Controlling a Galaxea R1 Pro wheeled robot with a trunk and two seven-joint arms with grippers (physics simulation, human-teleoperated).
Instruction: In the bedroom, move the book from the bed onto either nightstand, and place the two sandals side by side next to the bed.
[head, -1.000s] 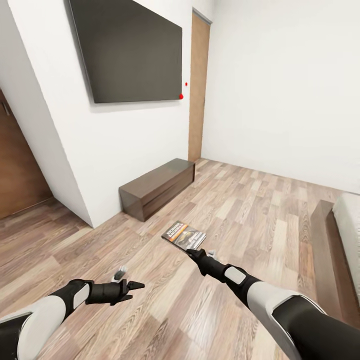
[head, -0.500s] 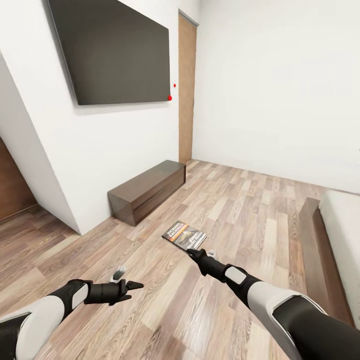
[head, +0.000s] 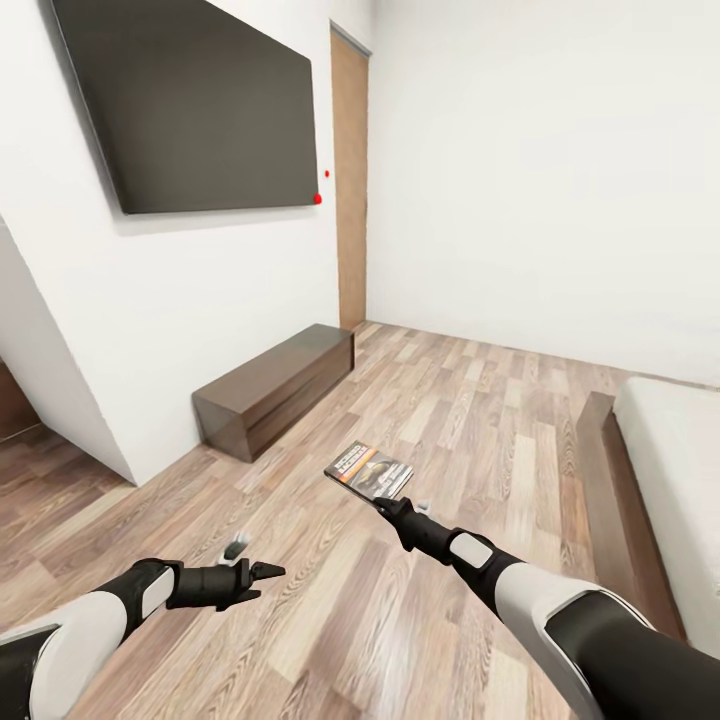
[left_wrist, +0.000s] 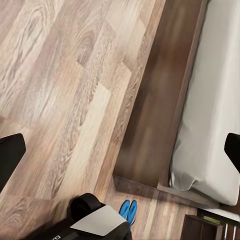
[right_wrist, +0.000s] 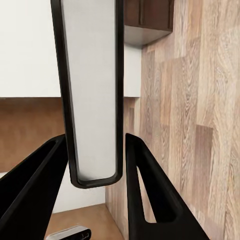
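My right gripper (head: 385, 503) is shut on the book (head: 369, 469), a thin paperback with an orange band, held flat above the wooden floor. In the right wrist view the book's edge (right_wrist: 92, 90) stands between the two black fingers (right_wrist: 150, 195). My left gripper (head: 262, 574) hangs open and empty lower left; its fingers (left_wrist: 9, 157) sit far apart. The bed (head: 670, 450) with off-white mattress and dark frame lies at the right. The two blue sandals (left_wrist: 128, 210) lie together on the floor near a bed corner (left_wrist: 190, 182), partly hidden by my arm. I cannot tell the nightstand.
A long low dark bench (head: 275, 385) stands against the white wall under a large black screen (head: 200, 110). A wooden door (head: 349, 180) is in the far corner. A dark brown cabinet corner (left_wrist: 192, 229) shows past the bed's corner. Open wooden floor stretches ahead.
The whole view has swung right: wall, screen and bench slid left and more of the bed came in. Both arms hold the same pose, with the book still gripped.
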